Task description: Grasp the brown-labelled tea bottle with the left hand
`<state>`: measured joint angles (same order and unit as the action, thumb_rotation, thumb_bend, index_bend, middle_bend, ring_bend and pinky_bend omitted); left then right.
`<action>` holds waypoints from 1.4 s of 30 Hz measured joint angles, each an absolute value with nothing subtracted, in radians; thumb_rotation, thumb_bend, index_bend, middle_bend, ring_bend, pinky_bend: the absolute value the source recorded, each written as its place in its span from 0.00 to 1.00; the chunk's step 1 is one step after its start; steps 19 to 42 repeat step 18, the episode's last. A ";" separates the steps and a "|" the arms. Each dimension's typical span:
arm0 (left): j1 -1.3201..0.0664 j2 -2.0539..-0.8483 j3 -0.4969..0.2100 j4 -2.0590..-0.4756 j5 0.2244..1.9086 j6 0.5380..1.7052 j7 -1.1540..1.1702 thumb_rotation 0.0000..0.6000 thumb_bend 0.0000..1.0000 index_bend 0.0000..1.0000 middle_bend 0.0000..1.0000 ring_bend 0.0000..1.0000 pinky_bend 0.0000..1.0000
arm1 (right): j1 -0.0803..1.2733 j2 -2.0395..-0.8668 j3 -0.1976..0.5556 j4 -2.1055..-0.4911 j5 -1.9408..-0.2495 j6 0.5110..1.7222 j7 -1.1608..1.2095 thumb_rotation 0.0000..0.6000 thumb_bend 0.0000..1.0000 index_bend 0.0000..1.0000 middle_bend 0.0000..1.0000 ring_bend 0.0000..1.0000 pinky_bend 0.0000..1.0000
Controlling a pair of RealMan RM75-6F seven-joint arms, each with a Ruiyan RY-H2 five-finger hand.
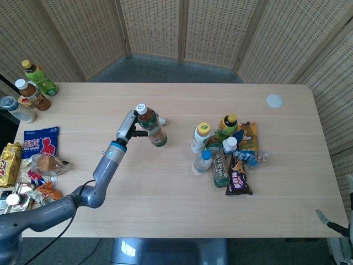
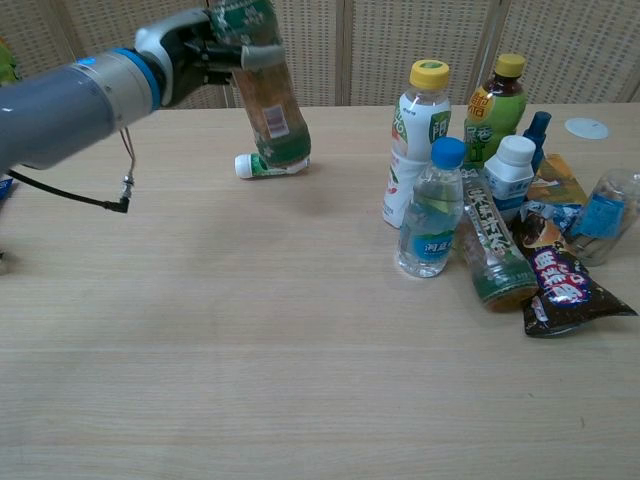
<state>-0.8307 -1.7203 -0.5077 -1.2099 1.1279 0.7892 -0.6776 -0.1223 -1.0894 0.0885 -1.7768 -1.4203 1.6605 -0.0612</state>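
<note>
The brown-labelled tea bottle (image 1: 153,128) (image 2: 266,96), white-capped with a green upper band, is in the air above the table (image 1: 165,176), left of centre. It tilts, with its cap leaning toward the left arm. My left hand (image 1: 130,126) (image 2: 193,48) grips it around the upper body, fingers wrapped round it. In the chest view the bottle's cap is cut off by the top edge. Part of my right hand (image 1: 326,218) shows at the bottom right corner of the head view, a grey finger reaching over the table's edge.
A small white-capped bottle (image 2: 262,165) lies on its side just behind the lifted one. To the right stands a cluster of bottles (image 1: 201,137) (image 2: 432,208) and snack packets (image 2: 560,280). More bottles (image 1: 34,87) and snack bags (image 1: 39,144) line the left edge.
</note>
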 measured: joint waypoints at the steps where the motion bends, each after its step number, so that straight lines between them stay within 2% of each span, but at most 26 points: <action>1: -0.816 -1.688 -0.509 -1.255 1.129 0.799 -0.672 1.00 0.38 0.64 0.67 0.60 0.45 | -0.119 -1.093 0.090 -1.774 -1.422 1.657 -0.059 0.87 0.15 0.00 0.00 0.00 0.00; 11: -0.629 -1.267 -0.553 -1.762 1.076 0.922 -0.548 1.00 0.37 0.64 0.67 0.60 0.45 | -0.098 -1.123 0.089 -1.731 -1.444 1.627 -0.017 0.87 0.15 0.00 0.00 0.00 0.00; 17: -0.542 -1.116 -0.586 -1.915 1.029 0.986 -0.521 1.00 0.37 0.64 0.67 0.60 0.45 | -0.092 -1.136 0.087 -1.724 -1.459 1.626 -0.011 0.87 0.15 0.00 0.00 0.00 0.00; 42: -0.538 -1.108 -0.587 -1.921 1.026 0.989 -0.523 1.00 0.37 0.64 0.67 0.61 0.45 | -0.092 -1.136 0.087 -1.726 -1.460 1.627 -0.012 0.87 0.15 0.00 0.00 0.00 0.00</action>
